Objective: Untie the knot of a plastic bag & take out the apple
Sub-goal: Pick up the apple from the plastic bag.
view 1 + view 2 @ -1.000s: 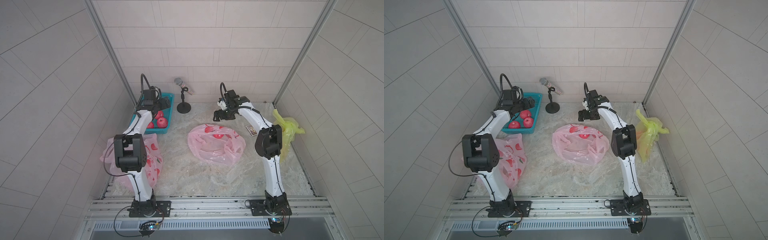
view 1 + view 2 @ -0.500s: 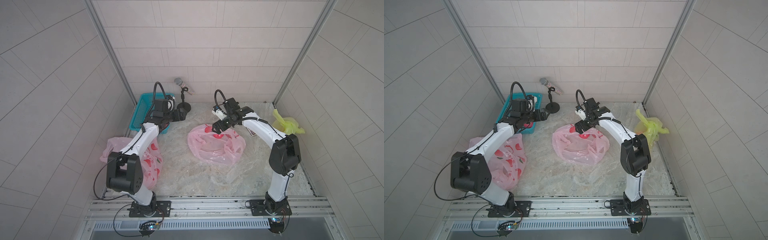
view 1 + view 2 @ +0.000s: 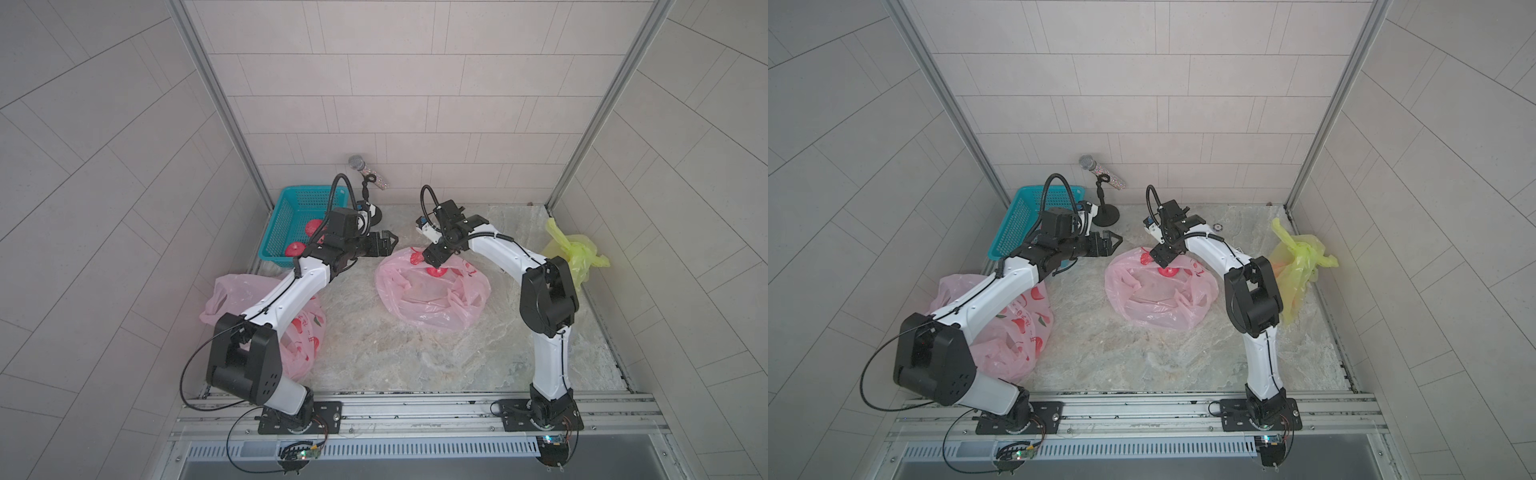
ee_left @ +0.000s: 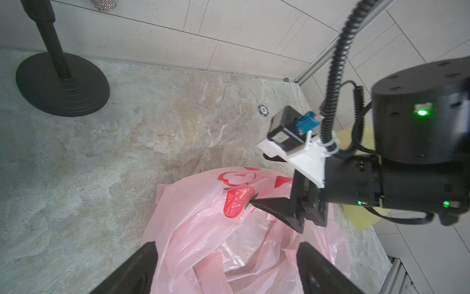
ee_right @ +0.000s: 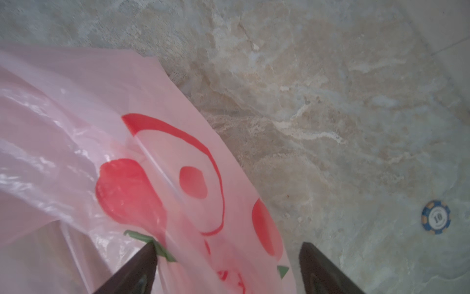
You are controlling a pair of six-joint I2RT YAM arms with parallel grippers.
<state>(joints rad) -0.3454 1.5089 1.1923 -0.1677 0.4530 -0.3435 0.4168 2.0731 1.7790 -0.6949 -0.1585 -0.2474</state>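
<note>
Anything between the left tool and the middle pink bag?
Nothing visible. Left tool is open near the pink bag's edge, with a clear path. Right tool is at the bag's far rim, off to the side.

My left arm and right arm were white shells between chunky black joints. A ribbed black cable looped off each wrist (green lights glowed on the right one), and the black base plates carried small silver screws.

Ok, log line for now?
left claw: open, near pink bag | right claw: open, straddling bag's far edge | bag: looks untied
</note>
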